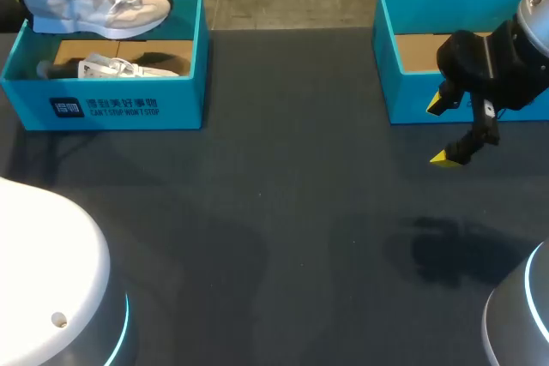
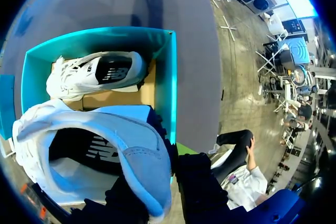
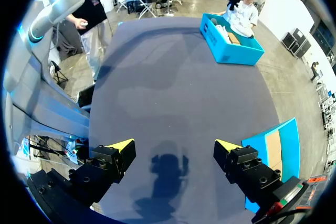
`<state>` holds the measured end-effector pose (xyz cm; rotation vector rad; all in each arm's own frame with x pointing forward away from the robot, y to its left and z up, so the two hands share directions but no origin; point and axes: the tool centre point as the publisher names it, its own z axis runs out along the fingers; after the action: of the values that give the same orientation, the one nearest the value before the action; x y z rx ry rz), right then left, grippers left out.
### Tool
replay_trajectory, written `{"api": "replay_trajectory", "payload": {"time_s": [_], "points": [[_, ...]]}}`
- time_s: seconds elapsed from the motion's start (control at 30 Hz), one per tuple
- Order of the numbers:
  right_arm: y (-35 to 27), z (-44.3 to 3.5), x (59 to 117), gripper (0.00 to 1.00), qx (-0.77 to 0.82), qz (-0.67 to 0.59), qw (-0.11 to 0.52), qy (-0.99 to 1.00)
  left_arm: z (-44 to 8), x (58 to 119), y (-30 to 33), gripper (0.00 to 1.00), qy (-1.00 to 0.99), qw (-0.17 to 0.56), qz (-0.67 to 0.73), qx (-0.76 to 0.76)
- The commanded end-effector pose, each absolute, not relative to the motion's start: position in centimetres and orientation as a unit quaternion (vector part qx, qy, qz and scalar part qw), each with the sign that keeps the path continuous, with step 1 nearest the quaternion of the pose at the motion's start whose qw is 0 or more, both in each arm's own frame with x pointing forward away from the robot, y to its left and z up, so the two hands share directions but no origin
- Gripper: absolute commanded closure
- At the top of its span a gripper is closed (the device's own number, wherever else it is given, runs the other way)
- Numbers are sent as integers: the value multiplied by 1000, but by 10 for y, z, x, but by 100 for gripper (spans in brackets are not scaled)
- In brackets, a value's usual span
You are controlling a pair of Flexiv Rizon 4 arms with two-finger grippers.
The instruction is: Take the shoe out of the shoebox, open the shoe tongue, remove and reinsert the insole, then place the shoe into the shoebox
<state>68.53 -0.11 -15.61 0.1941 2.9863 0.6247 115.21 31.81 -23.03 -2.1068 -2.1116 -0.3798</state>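
The shoe [image 1: 99, 2] hangs above the rear of the left box [image 1: 129, 109], its heel pinched in the left claw [image 2: 163, 192], which looks clenched on the collar. It should be light and soft, with a mesh upper that gives and a firmer sole. The stiff heel is probably the safest hold, though the toe may sag. A second shoe [image 1: 116, 66] sits upright inside that box. The right box [image 1: 407, 96] shows only its cardboard floor. Before it the right claw [image 1: 446, 130] is released over the bench [image 1: 274, 212].

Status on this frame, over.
Left gripper shut on shoe, held above shoebox. Right gripper open over table. Second shoe lies inside shoebox.
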Motion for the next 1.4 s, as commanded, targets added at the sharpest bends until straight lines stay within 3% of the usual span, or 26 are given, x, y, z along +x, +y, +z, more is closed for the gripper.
{"api": "replay_trajectory", "payload": {"time_s": [0.03, 1.4], "points": [[1, -156, 688, 0, 63, 202, 39, 976, -239, 1152, 309, 100, -694, 72, -126, -705], [1, -156, 688, 0, 63, 202, 39, 976, -328, 1192, 310, 100, -704, 62, -122, -697]]}}
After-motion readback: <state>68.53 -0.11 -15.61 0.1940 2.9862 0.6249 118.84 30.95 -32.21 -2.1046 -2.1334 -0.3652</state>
